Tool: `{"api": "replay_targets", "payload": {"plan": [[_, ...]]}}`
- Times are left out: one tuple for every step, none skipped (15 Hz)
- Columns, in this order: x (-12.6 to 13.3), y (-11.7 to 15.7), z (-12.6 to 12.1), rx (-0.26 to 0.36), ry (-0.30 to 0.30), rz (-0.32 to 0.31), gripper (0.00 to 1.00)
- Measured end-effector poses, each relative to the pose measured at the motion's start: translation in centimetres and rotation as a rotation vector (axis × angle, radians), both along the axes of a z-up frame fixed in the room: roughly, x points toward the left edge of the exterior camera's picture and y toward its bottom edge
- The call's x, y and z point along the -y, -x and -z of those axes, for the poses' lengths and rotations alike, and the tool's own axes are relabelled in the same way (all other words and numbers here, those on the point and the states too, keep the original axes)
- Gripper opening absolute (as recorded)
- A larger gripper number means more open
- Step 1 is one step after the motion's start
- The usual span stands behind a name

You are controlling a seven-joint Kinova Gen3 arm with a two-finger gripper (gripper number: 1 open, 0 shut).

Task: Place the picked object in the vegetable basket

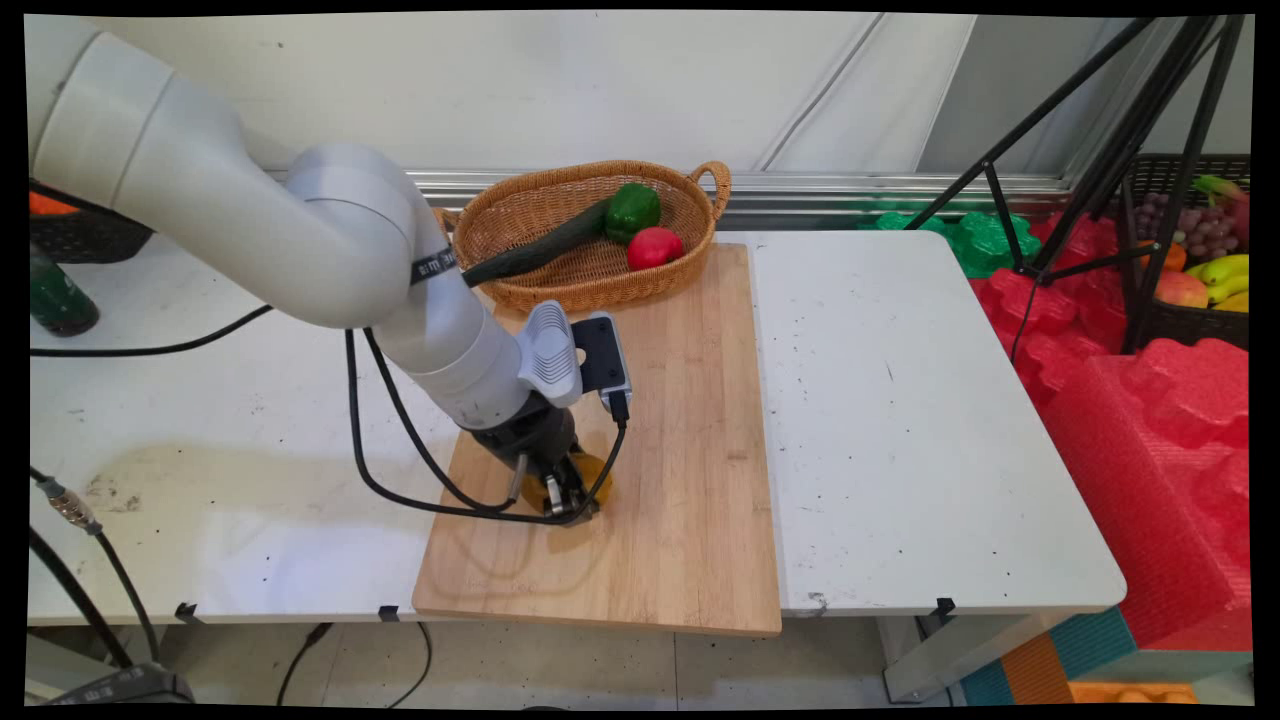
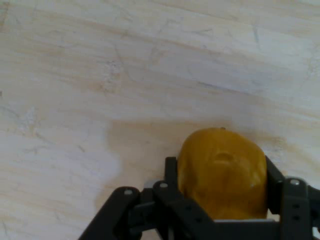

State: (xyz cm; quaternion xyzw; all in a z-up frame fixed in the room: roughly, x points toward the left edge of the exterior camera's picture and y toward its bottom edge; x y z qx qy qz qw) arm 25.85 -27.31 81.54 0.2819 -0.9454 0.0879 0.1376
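Yellow pepper is what your gripper has closed on: in the main view you can see it as a dull orange-yellow lump low on the wooden cutting board, in the board's near-left part, mostly hidden behind the black fingers and the hanging cable. You cannot tell from here whether it rests on the wood or sits just above it. At the board's far end a wicker basket holds a green pepper, a red fruit touching it on the near side, and a dark cucumber lying across to the left. In the hand view you see the yellow pepper as smooth, rounded and mustard-coloured with a small dimple on top, pinched between both fingers of the gripper, with pale wood grain of the board behind it.
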Motion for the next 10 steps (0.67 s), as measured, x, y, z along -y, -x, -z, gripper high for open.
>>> {"api": "replay_targets", "payload": {"plan": [[-0.1, 0.0, -0.3, -0.001, 0.004, 0.000, 0.00], [-0.2, 0.0, -0.8, -0.006, 0.012, 0.000, 0.00], [-0.3, 0.0, -1.5, -0.015, 0.022, -0.004, 0.00], [-0.3, 0.0, -2.3, -0.030, 0.035, -0.012, 0.00], [-0.2, 0.0, -3.2, -0.045, 0.049, -0.022, 0.00], [0.0, 0.1, -4.3, -0.064, 0.070, -0.035, 0.00], [0.3, 0.1, -5.6, -0.085, 0.096, -0.052, 0.00], [0.7, 0.1, -6.7, -0.103, 0.121, -0.069, 0.00], [1.0, 0.1, -7.5, -0.114, 0.139, -0.082, 0.00], [1.5, 0.0, -8.5, -0.131, 0.166, -0.103, 0.00]]}}
